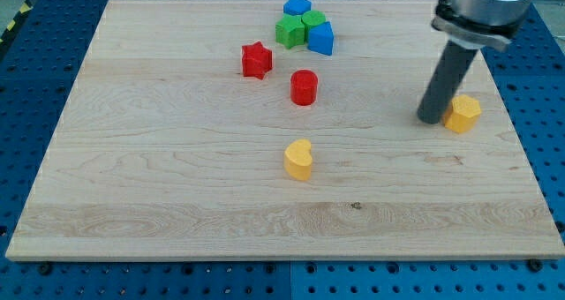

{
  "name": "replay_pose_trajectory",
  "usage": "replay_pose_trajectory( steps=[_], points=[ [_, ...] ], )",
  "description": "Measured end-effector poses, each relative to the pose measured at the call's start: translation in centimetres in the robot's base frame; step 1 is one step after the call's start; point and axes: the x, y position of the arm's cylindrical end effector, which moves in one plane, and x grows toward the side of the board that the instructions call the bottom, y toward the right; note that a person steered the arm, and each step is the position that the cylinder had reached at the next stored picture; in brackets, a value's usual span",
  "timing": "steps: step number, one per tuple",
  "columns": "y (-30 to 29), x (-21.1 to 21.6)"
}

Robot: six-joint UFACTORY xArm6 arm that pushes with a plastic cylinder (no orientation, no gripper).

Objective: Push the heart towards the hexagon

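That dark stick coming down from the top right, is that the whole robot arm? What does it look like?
Only its end shows. A straight, round, dark grey rod hangs from a wider silver-grey metal collar with a black ring, cut off by the view's top edge. No fingers, cables or markings are visible. My tip is plain and blunt, just to the view's left of the yellow hexagon block on the pale wooden board.

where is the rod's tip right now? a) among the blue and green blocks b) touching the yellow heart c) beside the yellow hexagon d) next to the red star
c: my tip sits right at the view's left side of the yellow hexagon, near the board's right edge, far from the yellow heart, which lies near the middle of the board.
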Motion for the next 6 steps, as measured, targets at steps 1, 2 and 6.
replay_pose_trajectory(
  steps=[1,2,6],
  points=[
    [-6.3,0.1],
    [-13.0,0.3],
    [-20.8,9.3]
  ],
)
